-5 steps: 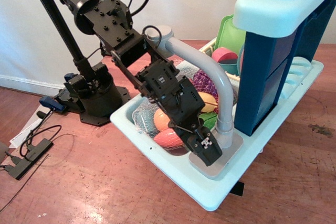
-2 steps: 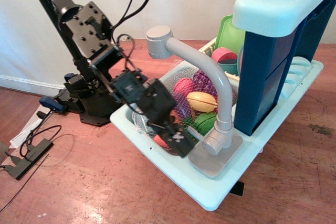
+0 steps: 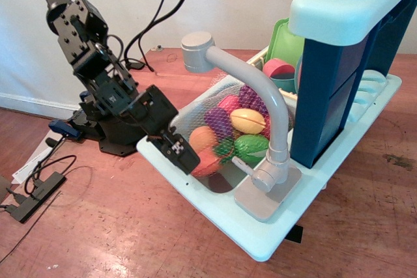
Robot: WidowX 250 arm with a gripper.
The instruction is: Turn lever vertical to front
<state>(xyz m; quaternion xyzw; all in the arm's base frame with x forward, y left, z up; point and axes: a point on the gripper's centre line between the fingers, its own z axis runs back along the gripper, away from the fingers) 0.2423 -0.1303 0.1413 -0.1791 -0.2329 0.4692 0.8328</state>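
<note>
hand [image 3: 181,155] pulled back left, lever [image 3: 244,166] freed

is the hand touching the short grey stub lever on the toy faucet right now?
No: the hand sits over the left rim of the pale blue sink, with clear space between it and the short grey stub lever.

Your reddish-brown wooden bench [image 3: 130,226] carries the pale blue plastic toy sink unit [image 3: 215,216], which sits toward the right with its front corner pointing at you. You'll find the black robot base [image 3: 117,125] standing on the bench at the left, just beside the sink unit's left edge. Near the left edge lie a black power strip [image 3: 32,196] with cables, a white sheet of paper [image 3: 26,164] and a small blue connector [image 3: 64,128].
</note>
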